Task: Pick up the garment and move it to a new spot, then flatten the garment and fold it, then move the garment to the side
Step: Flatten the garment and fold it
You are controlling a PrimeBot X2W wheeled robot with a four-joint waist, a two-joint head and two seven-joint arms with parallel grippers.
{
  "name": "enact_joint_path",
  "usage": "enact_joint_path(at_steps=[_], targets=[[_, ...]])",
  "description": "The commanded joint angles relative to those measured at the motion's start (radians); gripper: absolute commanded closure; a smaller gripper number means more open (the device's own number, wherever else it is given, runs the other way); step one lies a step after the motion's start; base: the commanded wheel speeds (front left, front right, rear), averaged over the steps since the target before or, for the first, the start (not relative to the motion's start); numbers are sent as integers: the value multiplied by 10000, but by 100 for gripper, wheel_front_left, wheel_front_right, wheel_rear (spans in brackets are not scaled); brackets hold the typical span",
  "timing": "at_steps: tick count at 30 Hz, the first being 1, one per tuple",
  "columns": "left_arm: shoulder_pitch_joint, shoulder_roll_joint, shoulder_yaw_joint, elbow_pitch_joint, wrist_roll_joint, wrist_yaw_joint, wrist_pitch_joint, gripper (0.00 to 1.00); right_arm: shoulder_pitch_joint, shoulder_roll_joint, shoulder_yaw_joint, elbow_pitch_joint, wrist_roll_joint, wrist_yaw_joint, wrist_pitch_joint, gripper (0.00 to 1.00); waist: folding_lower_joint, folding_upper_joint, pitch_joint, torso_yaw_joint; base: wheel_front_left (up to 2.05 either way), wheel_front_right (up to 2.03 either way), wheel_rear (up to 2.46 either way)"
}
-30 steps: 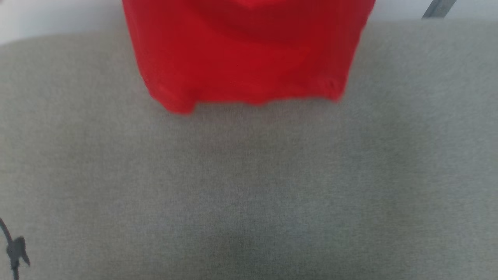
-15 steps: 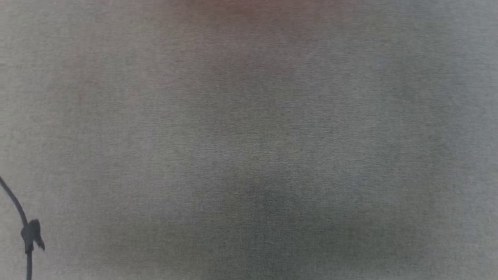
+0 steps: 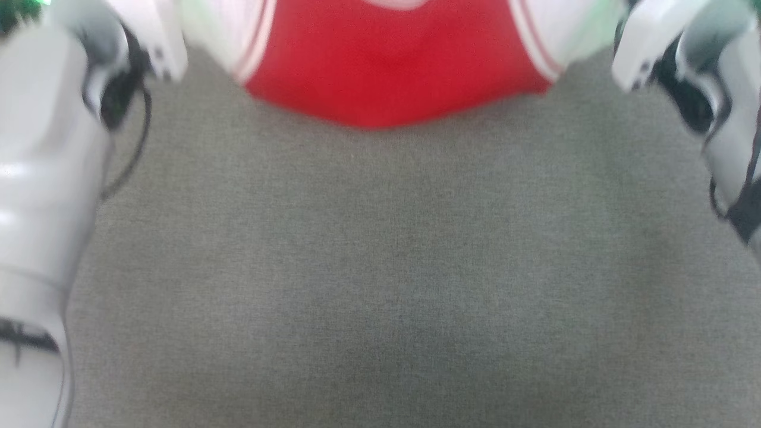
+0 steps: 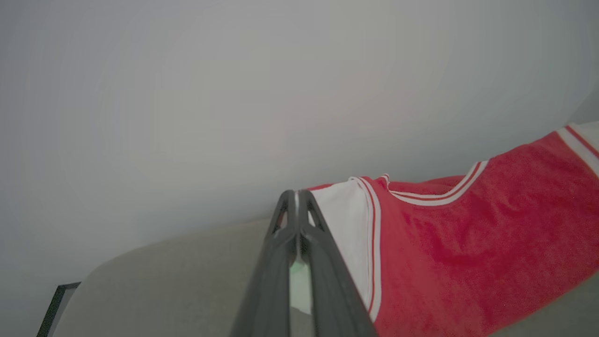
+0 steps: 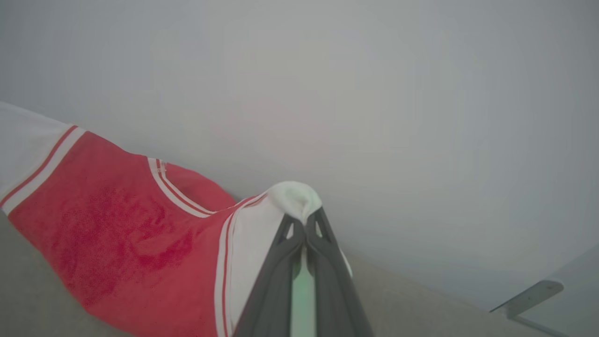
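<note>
Head view (blurry): the garment [image 3: 392, 71] hangs top centre betw. our left arm [image 3: 47, 178] and right arm [image 3: 731, 119], its red lower edge sagging toward the grey fabric surface [image 3: 380, 267]. We judge it's stretched wide so it'll lay flat.

Left wrist view: left gripper [image 4: 297, 193] pinched tight, a thin white sliver betw. the tips. The white sleeve runs off to the view's rt, red body beyond. Plain pale wall [image 4: 210, 93] behind.

Right wrist view: right gripper [image 5: 305, 222] clamped on a white sleeve tuft bulging past the tips. Grey surface below, wall behind, metal bracket [image 5: 529, 292] at the far edge.
</note>
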Motion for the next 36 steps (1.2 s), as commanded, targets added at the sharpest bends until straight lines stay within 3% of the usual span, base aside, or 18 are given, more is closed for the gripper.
enact_joint_path(at_steps=[1,7,10,18,25,36], targets=[[585,169,-166,-286,-300,4,390,100,519,-215,253,-480,460,-15,319,100,0,0,-280,14,0,0,0],[2971,946,-292,-1511,-1070,2,1461,100,2605,-1378,1053,-2577,1807,-14,1402,100,0,0,-781,-127,0,0,0],[4793,1618,-153,-3014,-1632,240,1939,100,4037,-2123,1186,-3903,2425,-14,1899,100,0,0,-1032,-235,0,0,0],[8419,3301,435,-6930,-2321,2185,2535,100,6545,-3457,838,-5942,3225,-12,2909,100,0,0,-1163,-430,0,0,0],[11019,4164,1041,-9566,-3011,3801,2631,100,8358,-4083,352,-6886,3665,-14,3777,100,0,0,-1143,-545,0,0,0],[13208,4824,1195,-11641,-3589,5228,3204,100,10266,-5017,28,-8251,4556,-11,5651,100,0,0,-953,-577,0,0,0]])
